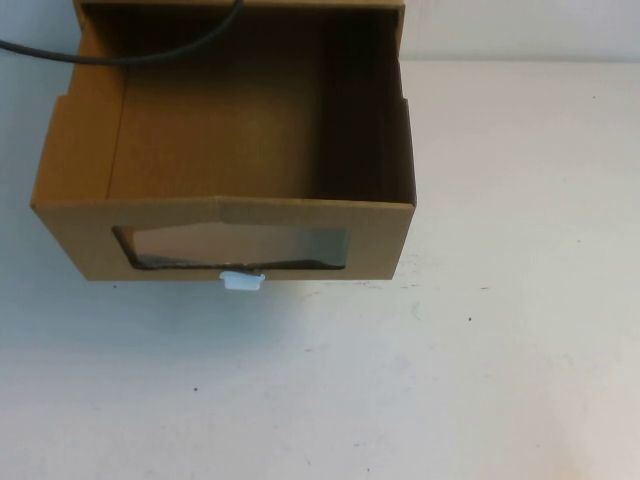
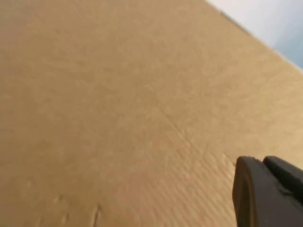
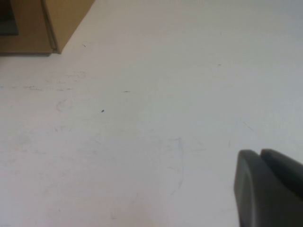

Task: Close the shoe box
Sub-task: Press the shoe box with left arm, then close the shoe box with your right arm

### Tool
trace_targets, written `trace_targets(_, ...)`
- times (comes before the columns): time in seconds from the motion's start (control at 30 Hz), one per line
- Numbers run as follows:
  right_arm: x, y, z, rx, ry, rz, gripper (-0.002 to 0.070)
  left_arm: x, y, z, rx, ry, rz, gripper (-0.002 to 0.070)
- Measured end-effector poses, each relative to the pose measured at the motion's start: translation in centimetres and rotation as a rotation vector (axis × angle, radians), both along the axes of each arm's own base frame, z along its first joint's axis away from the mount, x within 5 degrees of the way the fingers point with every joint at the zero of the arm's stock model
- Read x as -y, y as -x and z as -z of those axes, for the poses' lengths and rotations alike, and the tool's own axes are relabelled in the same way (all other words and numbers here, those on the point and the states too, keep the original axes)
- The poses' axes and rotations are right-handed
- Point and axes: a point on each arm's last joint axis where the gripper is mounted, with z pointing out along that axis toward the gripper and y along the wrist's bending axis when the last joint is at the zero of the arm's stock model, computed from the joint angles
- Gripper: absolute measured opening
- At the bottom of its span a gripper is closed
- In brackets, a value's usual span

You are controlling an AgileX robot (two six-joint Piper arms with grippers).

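Note:
The brown cardboard shoe box (image 1: pixel 70 160) stands at the table's far left in the high view. Its drawer is slid out towards the camera, and the bare inside shows from above. The front has a clear window (image 1: pixel 235 247) with a small white pull tab (image 1: pixel 243 281) under it. Neither arm appears in the high view. My left gripper (image 2: pixel 262 161) is shut with nothing in it, very close to a flat cardboard face of the shoe box (image 2: pixel 118 109). My right gripper (image 3: pixel 259 152) hangs shut and empty over bare table, well away from the shoe box's corner (image 3: pixel 57 23).
A black cable (image 1: pixel 150 52) crosses over the box's far left corner. The white table (image 1: pixel 500 300) stretches to the right of the box and in front of it. The box's outer sleeve (image 1: pixel 395 25) shows at the far edge.

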Motion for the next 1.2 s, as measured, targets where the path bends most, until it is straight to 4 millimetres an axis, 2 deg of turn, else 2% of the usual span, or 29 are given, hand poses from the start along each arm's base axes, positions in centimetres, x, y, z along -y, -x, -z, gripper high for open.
trace_targets(0.1, 0.0, 0.0, 0.0, 0.0, 0.001, 0.0, -0.0012, 1.2, -2.0, 1.5, -0.056, -0.033, 0.016, -0.0002)
trace_targets(0.23, -0.1, 0.0, -0.2, 0.016, -0.046, -0.001, -0.0012, 1.4, -3.3, 2.6, -0.114, -0.077, 0.014, -0.0002)
trace_targets(0.5, -0.7, -0.2, -1.9, 0.107, -0.583, 0.024, -0.0012, 1.4, -3.7, 3.0, -0.132, -0.085, 0.008, -0.0002)
trace_targets(0.6, -0.5, -0.3, -2.4, 0.148, -0.709, 0.051, -0.0011, 1.4, -3.7, 3.0, -0.131, -0.086, 0.007, -0.0002)
trace_targets(0.67, -0.7, -0.1, -2.8, 0.13, -0.732, 0.027, -0.0011, 1.4, -3.7, 3.0, -0.133, -0.085, 0.006, -0.0002)
trace_targets(0.8, -1.9, 0.1, -6.5, 0.034, -0.696, -0.083, -0.0011, 1.4, -3.7, 3.0, -0.135, -0.085, 0.006, -0.0002)
trace_targets(0.93, -3.1, -0.8, -10.6, -0.175, -0.528, -0.188, -0.0011, 1.3, -3.7, 3.0, -0.134, -0.087, 0.006, -0.0002)
trace_targets(1.07, -4.1, -3.3, -14.1, -0.35, -0.364, -0.299, -0.0011, 1.3, -3.7, 3.0, -0.134, -0.087, 0.006, -0.0002)
trace_targets(1.2, -4.8, -7.1, -16.6, -0.474, -0.281, -0.375, -0.0011, 1.4, -3.7, 3.0, -0.136, -0.086, 0.005, -0.0002)
